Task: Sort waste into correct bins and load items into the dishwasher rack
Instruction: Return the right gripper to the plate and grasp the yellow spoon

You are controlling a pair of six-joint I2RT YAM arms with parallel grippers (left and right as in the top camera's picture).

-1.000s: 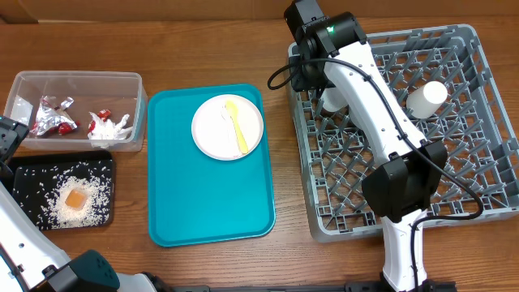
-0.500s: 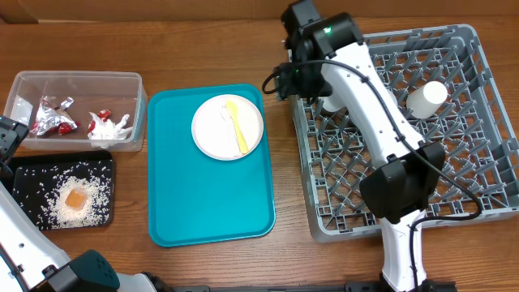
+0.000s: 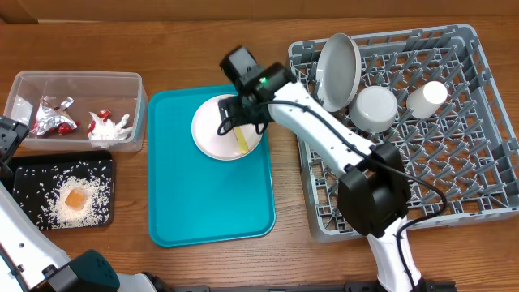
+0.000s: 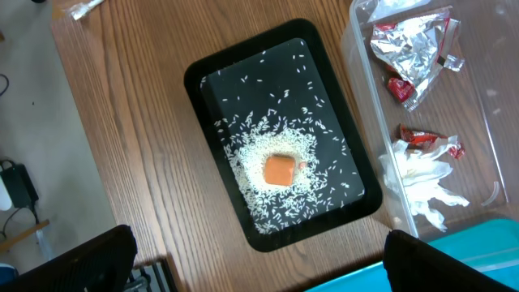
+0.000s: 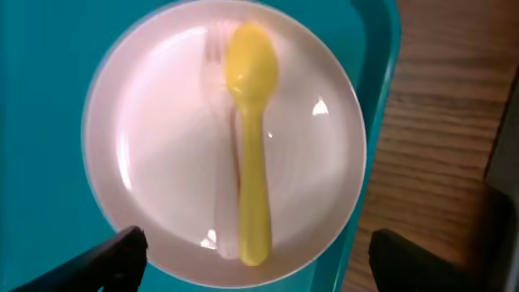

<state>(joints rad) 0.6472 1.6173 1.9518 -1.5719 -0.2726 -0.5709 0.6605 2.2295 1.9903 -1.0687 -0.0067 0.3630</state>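
Your right gripper hangs released over the white plate, fingers spread wide and gripping nothing. That plate sits toward 12 o'clock on the teal tray, and on it a yellow utensil lies along a white plastic fork. At the tray's 3 o'clock, the dishwasher rack holds a grey plate on edge, a white bowl and a white cup. At 9 o'clock, the clear tub holds foil wrappers and a napkin. Your left gripper is spread open above the black tray, where rice surrounds an orange cube.
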